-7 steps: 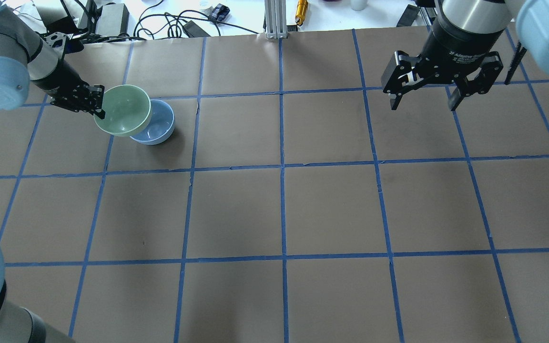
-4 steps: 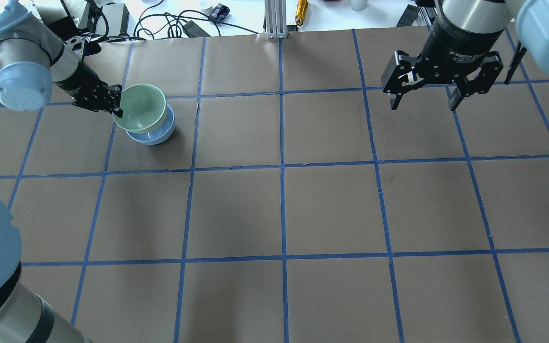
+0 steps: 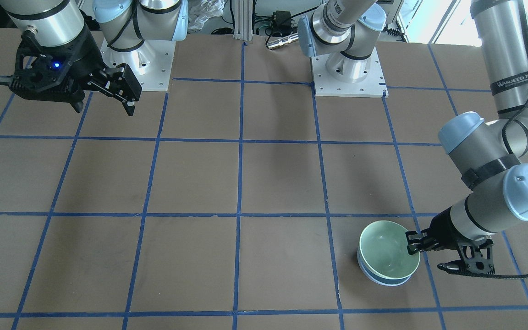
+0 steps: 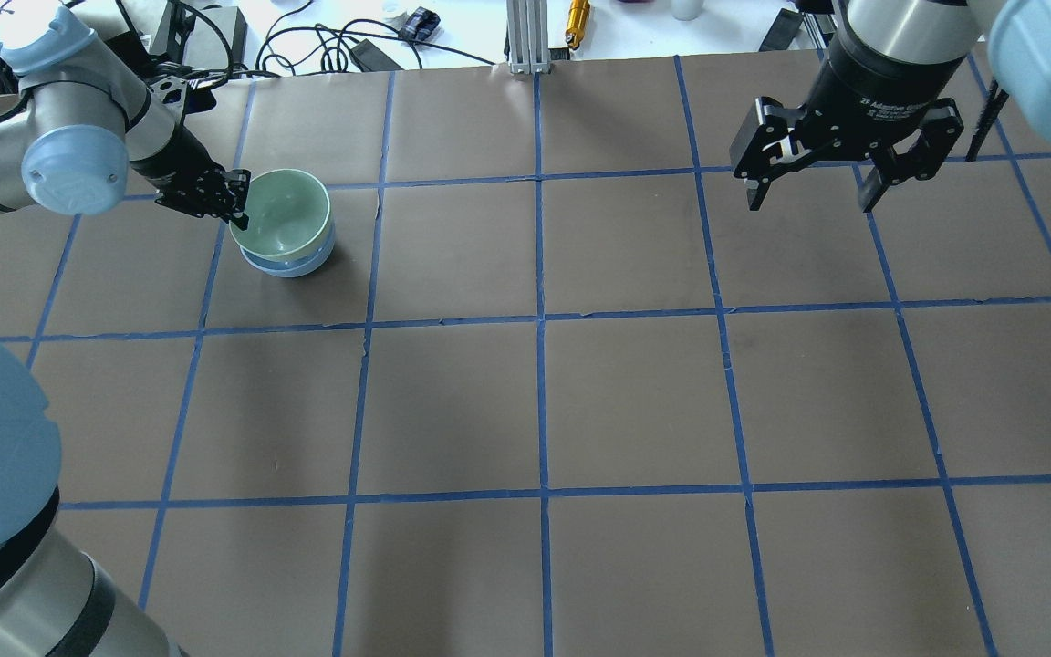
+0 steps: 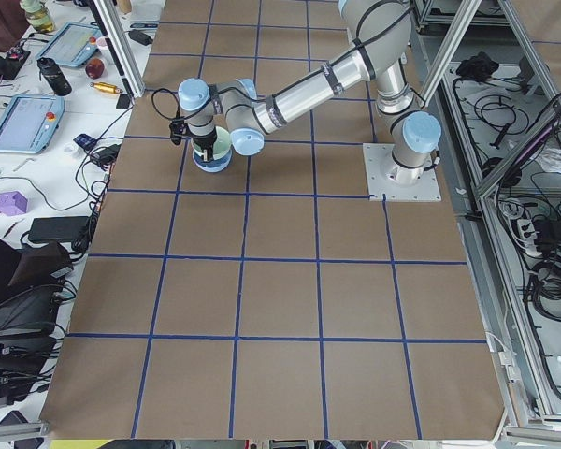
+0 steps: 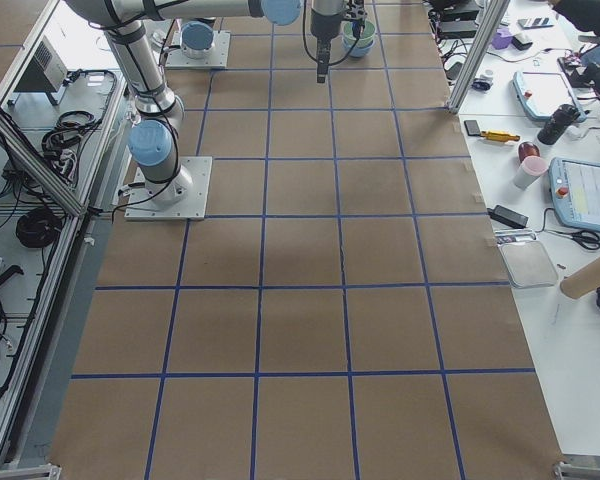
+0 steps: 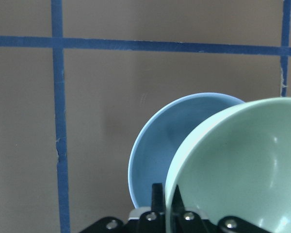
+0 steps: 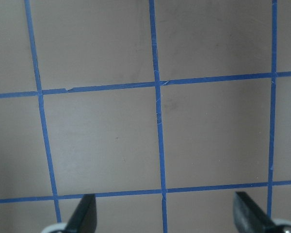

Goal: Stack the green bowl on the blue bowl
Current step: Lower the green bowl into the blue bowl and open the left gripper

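Green bowl [image 4: 281,214]: upright, held just above the blue bowl [image 4: 290,266], a little off-centre. The blue rim shows as a crescent along one side. The left wrist view shows bare blue interior beside it; it is not yet seated.
Blue bowl: on the table [image 4: 635,392], far-left area in the overhead view.
Left gripper [image 4: 239,199]: closed on the green bowl's rim, one finger inside, one outside.
Right gripper [image 4: 810,203]: jaws spread wide, holding nothing, above the table's far right, well apart from both bowls.
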`<state>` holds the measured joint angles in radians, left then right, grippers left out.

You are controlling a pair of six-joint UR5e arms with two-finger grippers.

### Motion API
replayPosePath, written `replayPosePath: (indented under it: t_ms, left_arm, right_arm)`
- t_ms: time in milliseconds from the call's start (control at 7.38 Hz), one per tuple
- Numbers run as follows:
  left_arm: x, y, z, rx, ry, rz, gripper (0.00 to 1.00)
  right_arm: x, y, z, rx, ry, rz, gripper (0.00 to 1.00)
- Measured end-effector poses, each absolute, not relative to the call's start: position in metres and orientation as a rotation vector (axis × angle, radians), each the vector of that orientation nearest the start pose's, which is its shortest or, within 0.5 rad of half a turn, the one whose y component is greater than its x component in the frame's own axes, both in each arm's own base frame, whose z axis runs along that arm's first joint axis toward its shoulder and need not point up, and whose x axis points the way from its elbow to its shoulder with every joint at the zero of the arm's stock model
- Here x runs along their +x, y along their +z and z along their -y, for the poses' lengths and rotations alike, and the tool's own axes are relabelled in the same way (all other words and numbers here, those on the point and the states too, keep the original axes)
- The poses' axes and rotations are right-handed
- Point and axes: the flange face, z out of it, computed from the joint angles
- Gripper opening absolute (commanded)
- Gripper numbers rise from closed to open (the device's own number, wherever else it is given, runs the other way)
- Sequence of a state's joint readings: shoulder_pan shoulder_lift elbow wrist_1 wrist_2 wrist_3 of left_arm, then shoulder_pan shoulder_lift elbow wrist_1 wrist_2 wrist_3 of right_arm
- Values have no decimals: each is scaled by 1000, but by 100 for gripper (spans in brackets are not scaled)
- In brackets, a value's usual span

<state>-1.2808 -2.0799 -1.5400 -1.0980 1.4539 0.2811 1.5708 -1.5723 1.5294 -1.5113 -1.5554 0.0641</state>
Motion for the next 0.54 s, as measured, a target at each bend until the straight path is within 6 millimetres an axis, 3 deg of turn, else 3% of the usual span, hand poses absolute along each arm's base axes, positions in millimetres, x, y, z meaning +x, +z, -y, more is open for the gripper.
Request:
replayPosePath:
  t_ms: [271, 542]
  left_arm:
    - [49, 246, 669, -10, -41, -3248, 64]
    - [50, 244, 671, -4, -46, -3246, 78]
  right_arm:
    - [135, 503, 489, 100, 27, -3125, 100]
    - [135, 503, 489, 101, 26, -3125, 100]
